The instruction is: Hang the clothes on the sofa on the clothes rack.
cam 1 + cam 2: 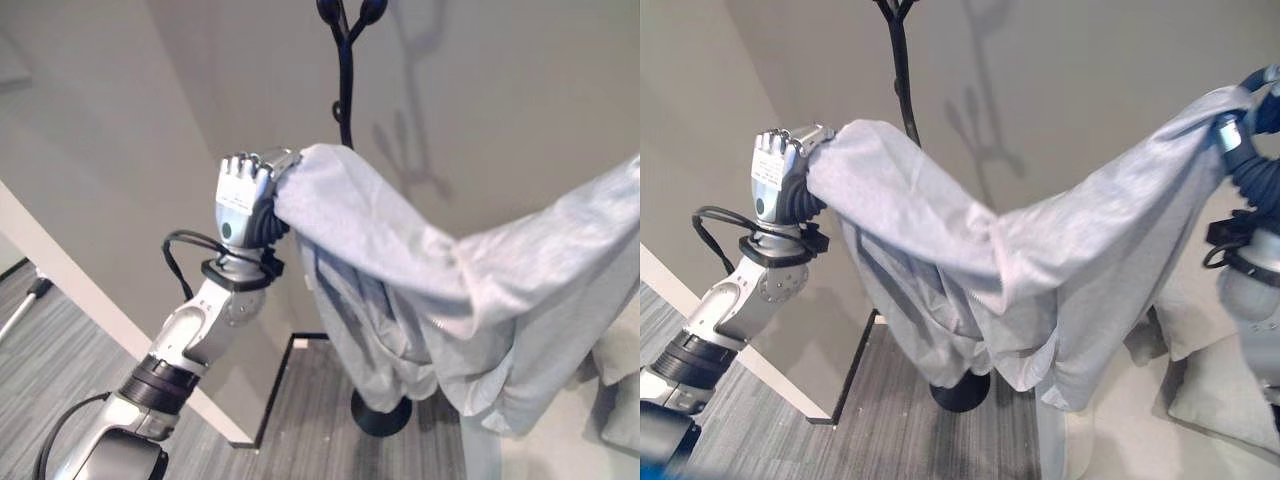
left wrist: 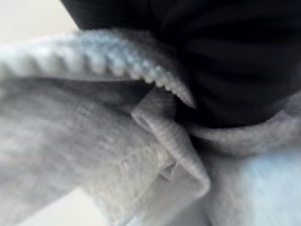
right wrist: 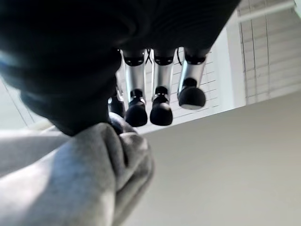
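1. The left hand (image 1: 780, 180) is raised beside the pole of the black clothes rack (image 1: 902, 70). Its fingers are curled shut around one end of the grey garment (image 1: 1040, 270), with the back of the hand facing the head camera.
2. In the left wrist view, bunched ribbed hem of the garment lies pressed against the dark cover of that hand.
3. The right hand (image 1: 1250, 120) is raised at the right edge of the right eye view. The other end of the garment is gathered at it.
4. In the right wrist view, three fingers (image 3: 161, 110) extend nearly straight past the cloth. A fold of the garment is held at the thumb side of the hand, so the grip is a pinch, not a full closure.
5. The garment hangs stretched between the two hands. Its middle sags in front of the rack pole.
6. The round rack base (image 1: 380, 415) stands on the grey floor (image 1: 300, 430), below the hanging cloth.
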Controlling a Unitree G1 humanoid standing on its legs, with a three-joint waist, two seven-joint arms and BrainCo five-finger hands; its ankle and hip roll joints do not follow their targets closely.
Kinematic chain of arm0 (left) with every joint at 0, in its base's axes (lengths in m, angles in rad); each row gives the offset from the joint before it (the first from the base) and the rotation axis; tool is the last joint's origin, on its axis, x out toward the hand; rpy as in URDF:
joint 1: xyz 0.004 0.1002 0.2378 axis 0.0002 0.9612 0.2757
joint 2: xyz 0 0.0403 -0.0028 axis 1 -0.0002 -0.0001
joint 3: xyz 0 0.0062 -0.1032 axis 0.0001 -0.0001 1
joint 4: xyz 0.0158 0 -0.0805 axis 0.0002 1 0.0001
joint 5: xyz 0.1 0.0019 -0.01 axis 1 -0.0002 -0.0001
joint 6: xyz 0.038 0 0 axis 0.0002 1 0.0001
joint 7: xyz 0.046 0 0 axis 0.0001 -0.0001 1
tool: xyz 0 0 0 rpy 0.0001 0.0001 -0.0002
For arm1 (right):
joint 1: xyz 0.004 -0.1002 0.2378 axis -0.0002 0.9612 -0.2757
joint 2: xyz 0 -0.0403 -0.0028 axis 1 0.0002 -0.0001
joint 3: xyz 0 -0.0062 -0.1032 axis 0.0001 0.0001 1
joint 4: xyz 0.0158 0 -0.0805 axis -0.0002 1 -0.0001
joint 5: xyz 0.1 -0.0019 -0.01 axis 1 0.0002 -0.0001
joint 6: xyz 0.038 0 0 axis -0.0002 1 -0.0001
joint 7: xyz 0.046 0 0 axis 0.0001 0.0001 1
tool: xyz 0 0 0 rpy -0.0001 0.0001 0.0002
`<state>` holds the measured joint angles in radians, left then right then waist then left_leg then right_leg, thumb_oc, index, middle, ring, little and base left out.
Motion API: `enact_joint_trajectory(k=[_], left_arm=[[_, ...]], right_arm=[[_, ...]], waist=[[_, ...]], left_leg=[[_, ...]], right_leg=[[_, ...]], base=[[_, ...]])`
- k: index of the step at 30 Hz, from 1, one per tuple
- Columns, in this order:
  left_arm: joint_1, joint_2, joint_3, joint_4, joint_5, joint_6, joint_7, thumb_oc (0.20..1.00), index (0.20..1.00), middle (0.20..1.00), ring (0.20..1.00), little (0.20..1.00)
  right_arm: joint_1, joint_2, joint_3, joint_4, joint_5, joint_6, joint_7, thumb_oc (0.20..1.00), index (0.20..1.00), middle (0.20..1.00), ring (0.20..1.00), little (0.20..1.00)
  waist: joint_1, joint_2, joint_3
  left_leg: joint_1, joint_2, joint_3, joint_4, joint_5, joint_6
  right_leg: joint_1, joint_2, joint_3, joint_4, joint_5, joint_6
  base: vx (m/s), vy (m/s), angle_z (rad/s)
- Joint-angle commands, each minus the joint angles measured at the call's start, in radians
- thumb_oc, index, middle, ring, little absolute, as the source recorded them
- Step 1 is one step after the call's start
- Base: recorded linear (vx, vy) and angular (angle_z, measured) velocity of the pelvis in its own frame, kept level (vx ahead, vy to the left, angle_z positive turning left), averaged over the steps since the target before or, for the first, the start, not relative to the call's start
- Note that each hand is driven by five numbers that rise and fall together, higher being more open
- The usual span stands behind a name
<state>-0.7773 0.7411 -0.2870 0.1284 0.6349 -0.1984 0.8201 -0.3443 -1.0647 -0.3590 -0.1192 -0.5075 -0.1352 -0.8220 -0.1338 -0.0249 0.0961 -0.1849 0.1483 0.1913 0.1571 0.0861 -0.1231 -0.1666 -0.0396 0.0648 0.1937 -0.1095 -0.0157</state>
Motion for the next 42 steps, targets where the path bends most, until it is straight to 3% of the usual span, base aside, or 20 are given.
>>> enact_joint_trajectory(k=[1, 3, 6, 10, 11, 14, 17, 19, 20, 24, 31, 37, 41, 42], left_arm=[[-0.116, 0.036, 0.005, 0.114, -0.094, 0.069, 0.008, 0.2, 0.2, 0.2, 0.2, 0.2], [-0.14, 0.042, -0.009, 0.159, -0.117, 0.072, 0.004, 0.2, 0.2, 0.2, 0.2, 0.2], [-0.231, 0.068, -0.092, 0.296, -0.167, 0.08, -0.013, 0.2, 0.2, 0.2, 0.2, 0.2], [-0.273, 0.088, -0.119, 0.342, -0.185, 0.081, -0.021, 0.2, 0.2, 0.2, 0.2, 0.2], [-0.282, 0.096, -0.121, 0.348, -0.186, 0.081, -0.028, 0.2, 0.2, 0.2, 0.2, 0.2], [-0.288, 0.093, -0.122, 0.359, -0.191, 0.08, -0.03, 0.2, 0.2, 0.2, 0.2, 0.2], [-0.341, 0.103, -0.158, 0.396, -0.209, 0.077, -0.017, 0.2, 0.2, 0.2, 0.2, 0.2], [-0.385, 0.099, -0.163, 0.415, -0.238, 0.085, -0.008, 0.2, 0.2, 0.2, 0.2, 0.2], [-0.447, 0.081, -0.218, 0.483, -0.254, 0.088, -0.032, 0.2, 0.2, 0.2, 0.2, 0.2], [-0.501, 0.044, -0.261, 0.57, -0.28, 0.088, -0.054, 0.2, 0.2, 0.2, 0.2, 0.2], [-0.561, -0.059, -0.363, 0.801, -0.381, 0.07, -0.143, 0.2, 0.2, 0.2, 0.2, 0.2], [-0.526, -0.14, -0.315, 0.742, -0.449, 0.056, -0.15, 0.2, 0.2, 0.2, 0.2, 0.2], [-0.412, -0.195, -0.246, 0.614, -0.473, 0.04, -0.156, 0.2, 0.2, 0.2, 0.2, 0.2], [-0.342, -0.225, -0.224, 0.563, -0.47, 0.035, -0.172, 0.2, 0.2, 0.2, 0.2, 0.2]], right_arm=[[-0.194, -0.133, 0.104, 0.089, 0.118, 0.017, -0.013, 0.2, 0.2, 0.2, 0.2, 0.2], [-0.242, -0.154, 0.147, 0.134, 0.143, 0.02, -0.002, 0.2, 0.2, 0.2, 0.2, 0.2], [-0.445, -0.21, 0.335, 0.278, 0.198, 0.036, 0.026, 0.2, 0.2, 0.2, 0.2, 0.2], [-0.588, -0.224, 0.459, 0.346, 0.225, 0.04, 0.04, 0.2, 0.2, 0.2, 0.2, 0.2], [-0.646, -0.225, 0.503, 0.378, 0.221, 0.056, 0.05, 0.2, 0.2, 0.2, 0.2, 0.2], [-0.702, -0.231, 0.545, 0.399, 0.219, 0.076, 0.052, 0.2, 0.2, 0.2, 0.2, 0.2], [-0.819, -0.242, 0.625, 0.449, 0.22, 0.105, 0.041, 0.2, 0.2, 0.2, 0.2, 0.2], [-0.904, -0.255, 0.683, 0.495, 0.228, 0.126, 0.039, 0.2, 0.2, 0.2, 0.2, 0.2], [-1.007, -0.266, 0.763, 0.603, 0.259, 0.133, 0.038, 0.2, 0.2, 0.2, 0.2, 0.2], [-1.121, -0.254, 0.87, 0.71, 0.308, 0.118, 0.053, 0.2, 0.2, 0.2, 0.2, 0.2], [-1.291, -0.175, 1.089, 1.08, 0.431, 0.102, 0.144, 0.2, 0.2, 0.2, 0.2, 0.2], [-1.214, -0.172, 1.043, 1.104, 0.443, 0.131, 0.152, 0.2, 0.2, 0.2, 0.2, 0.2], [-0.981, -0.146, 0.868, 1.027, 0.446, 0.139, 0.143, 0.2, 0.2, 0.2, 0.2, 0.2], [-0.849, -0.114, 0.775, 0.974, 0.44, 0.139, 0.145, 0.2, 0.2, 0.2, 0.2, 0.2]], waist=[[0.016, -0.006, -0.039], [0.018, -0.001, -0.036], [0.029, 0.012, -0.03], [0.043, 0.017, -0.027], [0.055, 0.033, -0.037], [0.061, 0.045, -0.045], [0.059, 0.043, -0.068], [0.055, 0.031, -0.079], [0.056, 0.028, -0.091], [0.048, 0.03, -0.094], [0.039, 0.022, -0.101], [0.041, 0.031, -0.087], [0.043, 0.042, -0.069], [0.046, 0.044, -0.065]], left_leg=[[0.049, -0.032, -0.031, -0.109, -0.075, 0.019], [0.034, -0.02, -0.033, -0.135, -0.042, 0.01], [-0.018, 0.018, -0.035, -0.235, 0.016, -0.018], [-0.062, 0.036, -0.046, -0.243, 0.024, -0.036], [-0.055, 0.039, -0.046, -0.244, 0.038, -0.04], [-0.035, 0.025, -0.028, -0.244, 0.054, -0.04], [-0.019, -0.012, 0.01, -0.243, 0.048, -0.03], [-0.013, -0.035, 0.033, -0.235, 0.036, -0.019], [-0.013, -0.047, 0.047, -0.239, 0.041, -0.007], [-0.017, -0.059, 0.056, -0.242, 0.038, 0.001], [-0.024, -0.074, 0.076, -0.244, 0.033, 0.009], [-0.032, -0.067, 0.076, -0.244, 0.035, 0.007], [-0.038, -0.063, 0.071, -0.244, 0.038, 0.006], [-0.039, -0.061, 0.07, -0.244, 0.036, 0.008]], right_leg=[[0.175, 0.008, 0.031, -0.18, 0.023, 0.082], [0.186, 0.003, 0.035, -0.179, 0.015, 0.085], [0.233, -0.023, 0.056, -0.175, -0.011, 0.103], [0.276, -0.045, 0.088, -0.19, -0.022, 0.115], [0.306, -0.057, 0.103, -0.2, -0.03, 0.128], [0.321, -0.089, 0.101, -0.21, -0.019, 0.14], [0.296, -0.136, 0.108, -0.213, 0.024, 0.168], [0.279, -0.167, 0.113, -0.199, 0.073, 0.182], [0.251, -0.184, 0.114, -0.194, 0.115, 0.191], [0.236, -0.195, 0.118, -0.195, 0.144, 0.2], [0.216, -0.207, 0.127, -0.205, 0.25, 0.212], [0.209, -0.203, 0.128, -0.211, 0.27, 0.213], [0.208, -0.199, 0.13, -0.213, 0.269, 0.212], [0.209, -0.197, 0.132, -0.216, 0.264, 0.211]], base=[[0.1, 0.044, -0.15], [0.13, 0.067, -0.26], [0.27, 0.119, -0.23], [0.27, 0.111, -0.24], [0.46, 0.205, -0.51], [0.27, 0.152, -0.47], [0.21, 0.145, -0.29], [0.2, 0.139, 0.0], [0.13, 0.114, -0.01], [0.05, 0.071, 0.15], [0.05, 0.008, -0.09], [0.02, -0.052, -0.06], [-0.01, -0.065, 0.02], [-0.02, -0.056, 0.02]])
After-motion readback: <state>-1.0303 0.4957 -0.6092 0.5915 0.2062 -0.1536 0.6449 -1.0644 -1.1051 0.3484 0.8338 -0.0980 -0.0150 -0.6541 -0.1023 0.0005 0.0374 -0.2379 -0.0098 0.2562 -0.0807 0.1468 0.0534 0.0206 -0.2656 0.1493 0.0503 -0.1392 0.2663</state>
